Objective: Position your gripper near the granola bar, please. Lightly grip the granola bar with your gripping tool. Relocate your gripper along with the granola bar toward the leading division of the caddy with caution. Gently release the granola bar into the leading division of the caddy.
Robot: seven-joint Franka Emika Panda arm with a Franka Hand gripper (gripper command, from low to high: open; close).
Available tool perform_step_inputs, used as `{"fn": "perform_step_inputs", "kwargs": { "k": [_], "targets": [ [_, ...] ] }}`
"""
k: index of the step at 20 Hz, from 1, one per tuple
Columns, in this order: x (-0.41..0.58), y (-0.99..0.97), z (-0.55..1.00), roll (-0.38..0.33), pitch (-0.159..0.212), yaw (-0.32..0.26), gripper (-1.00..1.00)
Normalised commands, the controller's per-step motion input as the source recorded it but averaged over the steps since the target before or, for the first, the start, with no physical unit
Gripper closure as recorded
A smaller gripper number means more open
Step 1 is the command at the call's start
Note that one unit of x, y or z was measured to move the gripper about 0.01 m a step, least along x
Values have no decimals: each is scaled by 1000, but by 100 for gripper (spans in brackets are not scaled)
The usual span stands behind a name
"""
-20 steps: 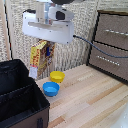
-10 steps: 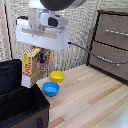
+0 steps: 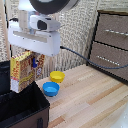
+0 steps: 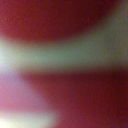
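In the exterior view the granola bar (image 3: 22,73), a yellow and red printed carton, hangs upright from my gripper (image 3: 33,58). The white boxy plate sits just above it and the dark fingers (image 3: 34,61) are shut on its upper part. The carton's lower edge hangs just above the rim of the black caddy (image 3: 25,107), over its near compartment at the exterior view's left. The brown strip (image 3: 39,122) shows low on the caddy's outer wall. The wrist view is only a red and pale blur (image 4: 64,30), too close to read.
A yellow bowl (image 3: 57,76) and a blue bowl (image 3: 50,89) sit on the wooden table (image 3: 90,100) to the right of the caddy. A brown drawer unit (image 3: 111,42) stands at the back right. A black cable (image 3: 80,55) trails from the arm.
The arm has carried the granola bar toward the exterior view's left, from above the bowls to over the caddy's edge. The bowls have not moved.
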Motion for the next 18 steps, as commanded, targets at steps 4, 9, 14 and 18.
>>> {"fn": "perform_step_inputs", "kwargs": {
  "k": [4,9,14,18],
  "targets": [
    [-4,584,151,0,42,-152,100],
    [132,555,-43,0,61,-181,100],
    [274,401,-203,0,73,-204,100],
    [205,198,-262,0,91,-257,100]
  ]
}}
